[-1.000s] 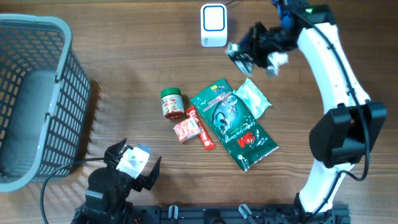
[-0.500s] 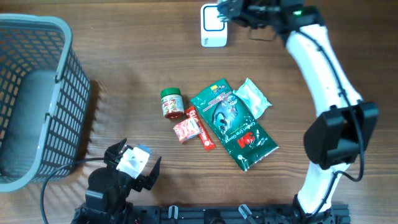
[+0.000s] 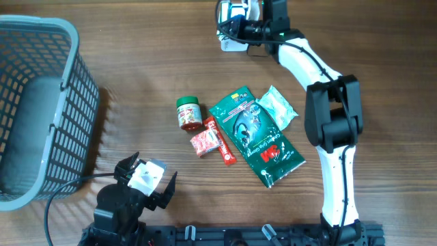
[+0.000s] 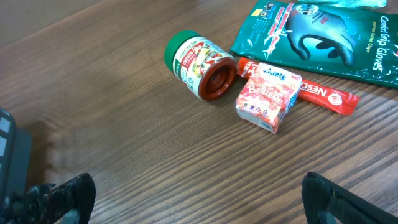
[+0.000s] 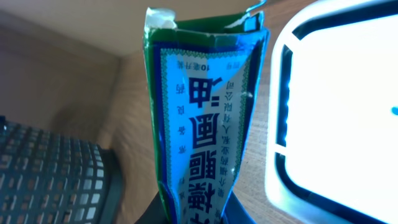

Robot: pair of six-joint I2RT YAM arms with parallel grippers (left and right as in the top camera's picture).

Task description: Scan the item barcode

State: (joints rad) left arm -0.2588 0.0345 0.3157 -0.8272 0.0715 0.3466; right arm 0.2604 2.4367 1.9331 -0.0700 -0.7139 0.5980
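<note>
clearly, in the right jaws: a small green and blue packet (image 5: 202, 118), pinched at its lower end, clenched tight. stands upright above the jaws, ragged top edge uppermost, printed characters turned toward the wrist camera. ahead of these jaws and off to their right: a white scanner (image 5: 339, 106) with a bright face and a dark rim. a narrow gap between it and the packet's edge in the wrist view; not touching. ahead and to the left of the same jaws, lower down: the mesh wall of a grey basket (image 5: 50, 177).

at the other arm, left jaws released, spread wide, gripping nothing, low over the wooden desk (image 4: 124, 137). dark fingertips (image 4: 59, 196) just showing at the bottom corners of the wrist view. ahead of these jaws, on the desk: a green-lidded jar (image 4: 200, 64) lying on its side, red end turned toward the jaws. just beside it, further to the right of the jaws, a pink and red pack (image 4: 267, 96) touching a red stick sachet (image 4: 329, 99). beyond those, farther from the jaws, a dark green glove pack (image 4: 323, 34) lying flat. past its far edge, seen from overhead, a pale green sachet (image 3: 278, 107) just beside it.

whole cluster well apart from the right jaws, and between the two pairs of jaws.
</note>
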